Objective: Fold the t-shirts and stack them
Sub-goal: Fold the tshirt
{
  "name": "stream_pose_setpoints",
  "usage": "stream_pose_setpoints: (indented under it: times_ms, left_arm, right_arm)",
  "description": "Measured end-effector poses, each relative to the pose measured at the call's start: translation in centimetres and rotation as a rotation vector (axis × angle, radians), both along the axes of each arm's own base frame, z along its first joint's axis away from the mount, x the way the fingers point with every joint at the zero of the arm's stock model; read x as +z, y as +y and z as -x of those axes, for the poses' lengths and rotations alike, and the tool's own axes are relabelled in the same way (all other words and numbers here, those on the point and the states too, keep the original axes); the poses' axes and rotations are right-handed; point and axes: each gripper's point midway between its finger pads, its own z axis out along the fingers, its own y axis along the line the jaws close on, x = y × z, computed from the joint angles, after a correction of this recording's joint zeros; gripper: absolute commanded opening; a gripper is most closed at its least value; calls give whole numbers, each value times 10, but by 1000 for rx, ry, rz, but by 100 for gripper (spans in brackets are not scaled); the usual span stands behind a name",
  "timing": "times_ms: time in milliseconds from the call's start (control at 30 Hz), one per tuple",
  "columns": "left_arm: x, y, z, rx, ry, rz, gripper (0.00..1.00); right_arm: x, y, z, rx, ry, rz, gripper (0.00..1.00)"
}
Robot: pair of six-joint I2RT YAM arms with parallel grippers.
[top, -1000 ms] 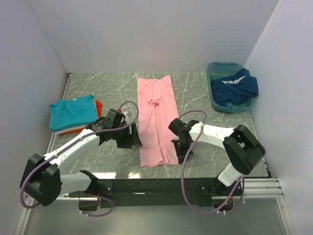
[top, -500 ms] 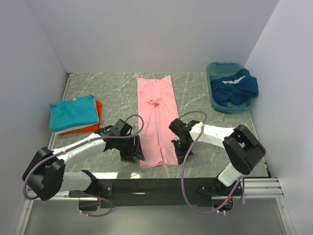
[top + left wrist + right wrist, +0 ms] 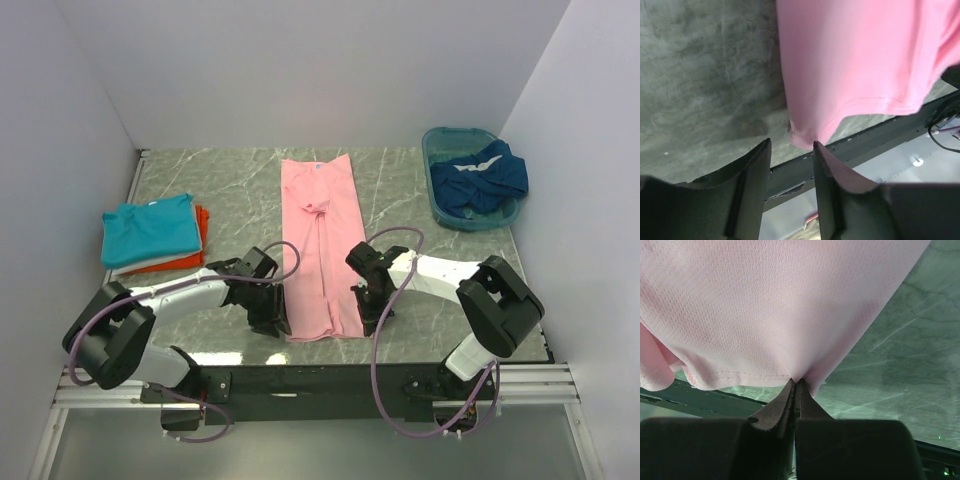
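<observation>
One grey marbled table (image 3: 230, 190) carries four t-shirts: one light pink t-shirt (image 3: 322, 240) laid flat as a long strip at centre, one teal t-shirt (image 3: 148, 230) folded on one orange t-shirt (image 3: 203, 228) at left, and one dark blue t-shirt (image 3: 480, 178) bunched in the single teal basin (image 3: 436, 150) at far right. Two grippers sit at the pink hem nearest the arms: the right gripper (image 3: 796, 381) is clamped fully closed on its right corner; the left gripper (image 3: 790, 145) stands partly apart, gripping nothing, the left corner just beyond its fingertips
</observation>
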Motion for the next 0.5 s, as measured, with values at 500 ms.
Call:
stream_pose_setpoints:
  times_ms: [500]
  left_arm:
    - [-15, -3, 2, -15, 44, -11, 35]
  right_arm:
    - [0, 0, 0, -3, -3, -1, 0]
